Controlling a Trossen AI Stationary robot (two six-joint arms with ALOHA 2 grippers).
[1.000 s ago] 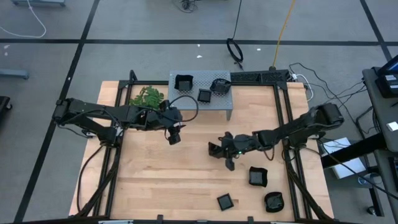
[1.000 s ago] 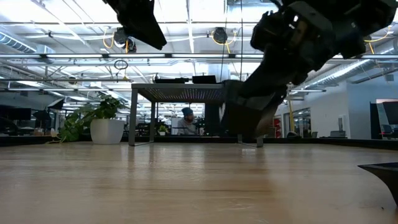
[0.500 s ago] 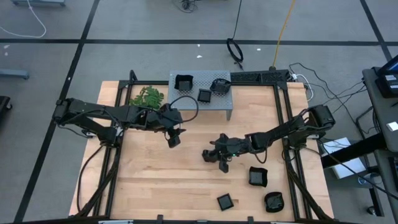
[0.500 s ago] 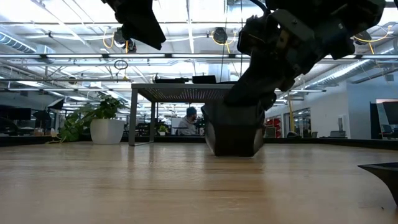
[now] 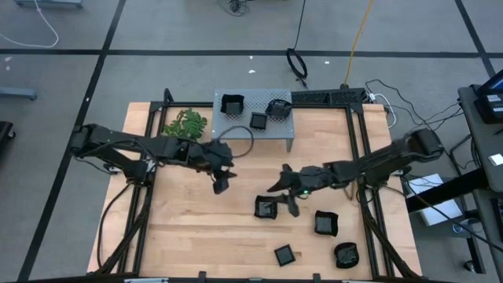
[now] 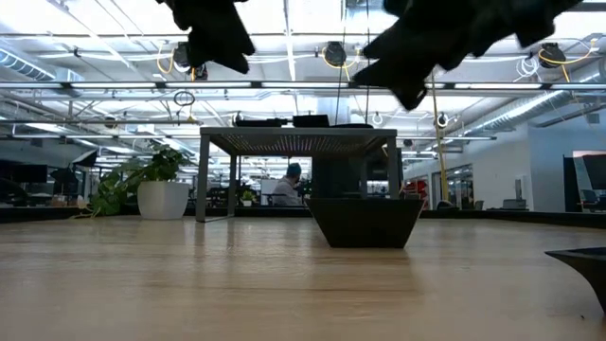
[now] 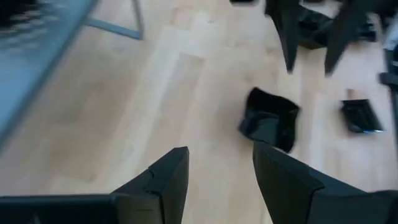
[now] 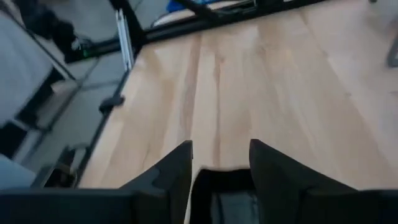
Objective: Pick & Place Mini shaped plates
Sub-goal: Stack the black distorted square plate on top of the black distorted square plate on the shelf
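Since a moment ago the plate (image 5: pixel 266 207) has left the right tool (image 5: pixel 283 189), which hangs open just above it.

— Can any lettering, label, brand or number be read anywhere?

— None can be read. No print is seen on the table (image 5: pixel 196 220), on the small black plates (image 5: pixel 266 207) or on the grey stand (image 5: pixel 259 134).

— And in the room beyond the table?

— No legible sign is made out there in the low view; whatever may be printed is too small to be read.
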